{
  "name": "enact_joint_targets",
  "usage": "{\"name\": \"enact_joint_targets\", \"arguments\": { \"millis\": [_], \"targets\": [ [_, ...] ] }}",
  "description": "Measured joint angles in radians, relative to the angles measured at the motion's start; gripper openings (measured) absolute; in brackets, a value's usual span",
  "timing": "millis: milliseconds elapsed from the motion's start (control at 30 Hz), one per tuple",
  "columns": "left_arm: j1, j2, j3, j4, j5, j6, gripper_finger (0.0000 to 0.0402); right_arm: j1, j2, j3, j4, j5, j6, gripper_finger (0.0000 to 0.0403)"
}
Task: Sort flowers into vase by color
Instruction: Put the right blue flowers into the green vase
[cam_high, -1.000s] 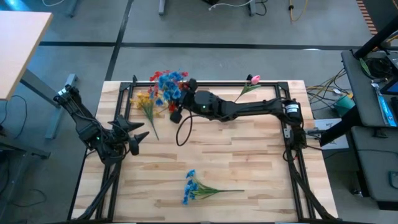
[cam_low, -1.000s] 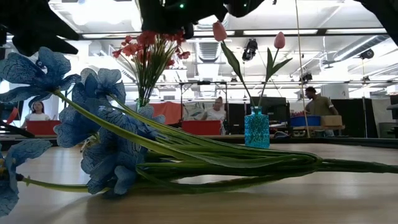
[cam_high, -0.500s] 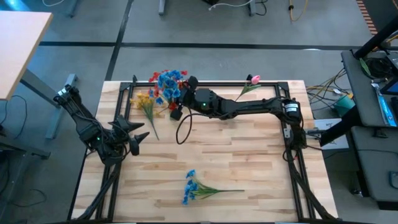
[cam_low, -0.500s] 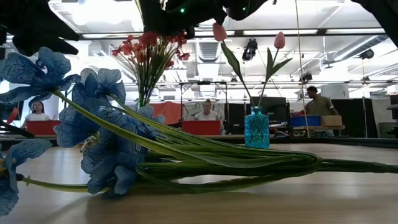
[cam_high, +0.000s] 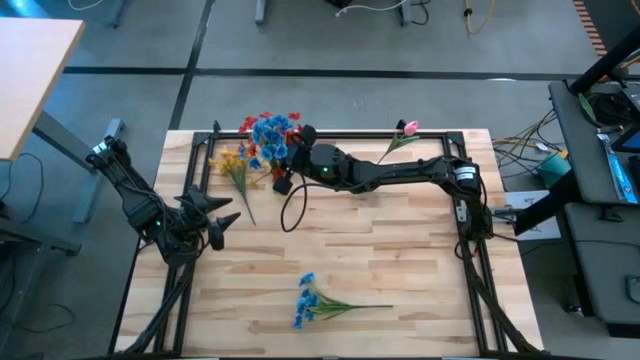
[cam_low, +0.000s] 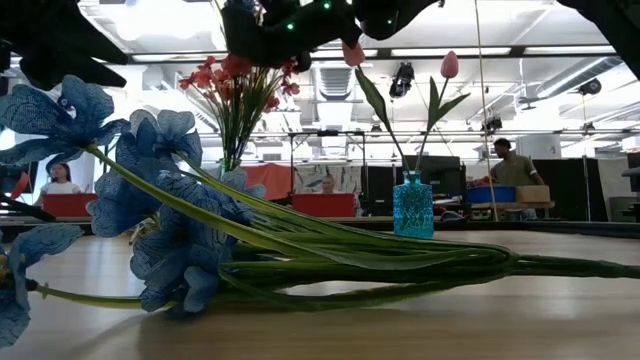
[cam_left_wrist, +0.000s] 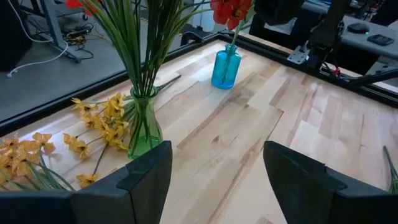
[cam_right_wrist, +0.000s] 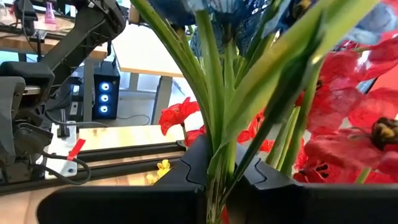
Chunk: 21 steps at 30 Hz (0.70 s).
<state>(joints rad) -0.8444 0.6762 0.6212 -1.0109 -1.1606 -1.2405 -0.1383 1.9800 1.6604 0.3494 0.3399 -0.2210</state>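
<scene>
My right gripper (cam_high: 296, 140) reaches to the table's far left and is shut on a blue spray (cam_high: 270, 131), carried over the red bunch (cam_low: 236, 76) that stands in a green vase (cam_left_wrist: 144, 128). A second blue spray (cam_high: 318, 299) lies flat near the table's near edge. Yellow sprays (cam_high: 235, 166) lie on the wood beside the green vase. Pink tulips (cam_low: 449, 65) stand in a small blue vase (cam_low: 412, 205) at the far edge. My left gripper (cam_left_wrist: 217, 186) waits open at the table's left side. My right gripper pinches the blue spray's bundle of green stems (cam_right_wrist: 216, 152) between its two fingers (cam_right_wrist: 186, 169), which lie across the stems. The blooms stand beyond the fingers, among the red flowers. The spray is lifted clear of the table; its lower stem end is hidden.
A black metal frame (cam_high: 380, 135) runs along the table's edges. A dark cable loop (cam_high: 294, 212) hangs below the right arm. Bare wood (cam_high: 380, 250) lies between the arms and the near spray. People sit in the room behind the table.
My right arm has sunk a little over the red bunch and eased toward the far edge, taking the blue spray with it. The red blooms have been nudged slightly.
</scene>
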Motion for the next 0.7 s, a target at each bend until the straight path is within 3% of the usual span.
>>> {"name": "enact_joint_targets", "arguments": {
  "millis": [200, 700],
  "targets": [
    [0.0, 0.003, 0.0, 0.0, 0.0, 0.008, 0.0237, 0.0, 0.0, 0.0, 0.0, 0.0, 0.019, 0.0035],
    [0.0, 0.003, 0.0, 0.001, -0.002, 0.027, 0.0237, -0.006, 0.0, 0.0, -0.037, 0.0, 0.064, 0.0119]
  ]
}}
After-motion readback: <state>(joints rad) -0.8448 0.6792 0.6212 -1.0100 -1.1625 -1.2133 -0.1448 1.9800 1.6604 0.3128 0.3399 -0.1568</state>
